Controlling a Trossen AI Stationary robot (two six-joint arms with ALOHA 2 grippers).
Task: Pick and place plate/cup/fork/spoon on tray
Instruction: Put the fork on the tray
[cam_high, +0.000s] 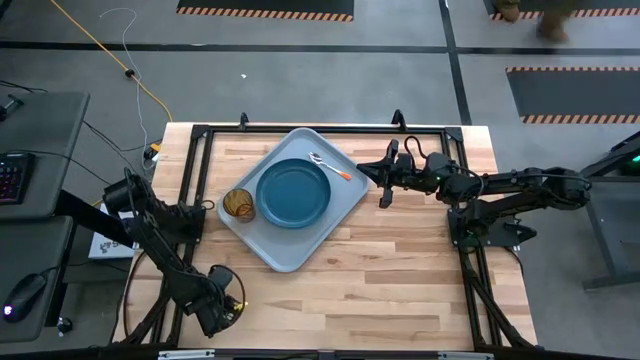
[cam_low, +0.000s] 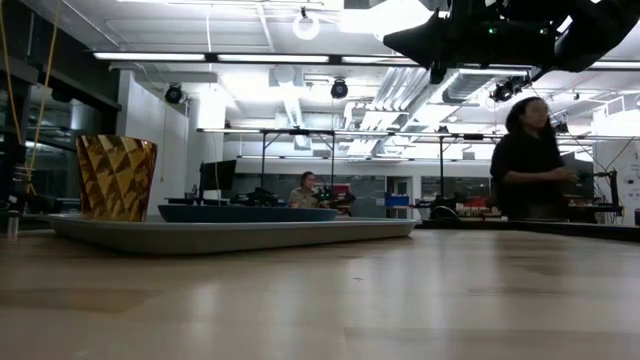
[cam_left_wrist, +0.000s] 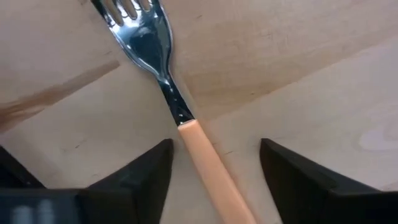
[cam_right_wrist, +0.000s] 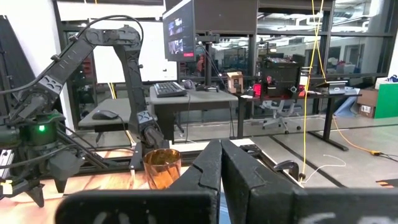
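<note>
The left end effector (cam_left_wrist: 214, 165), fingers spread, straddles the fork (cam_left_wrist: 180, 118) lying flat on the table (cam_left_wrist: 298, 68) at its near-left corner, orange handle between them, silver tines pointing away. Farther off, the right end effector (cam_high: 384, 180), fingers pressed together, hangs beside the tray (cam_high: 340, 208).

Tray (cam_high: 290, 250): light grey-blue. Plate (cam_high: 292, 192): dark blue. Cup (cam_low: 116, 177): amber, faceted diamond pattern. Fork (cam_left_wrist: 168, 93): silver tines, pale orange handle. Spoon (cam_high: 330, 166): silver bowl, orange handle. Table (cam_high: 400, 270): light wood planks.
</note>
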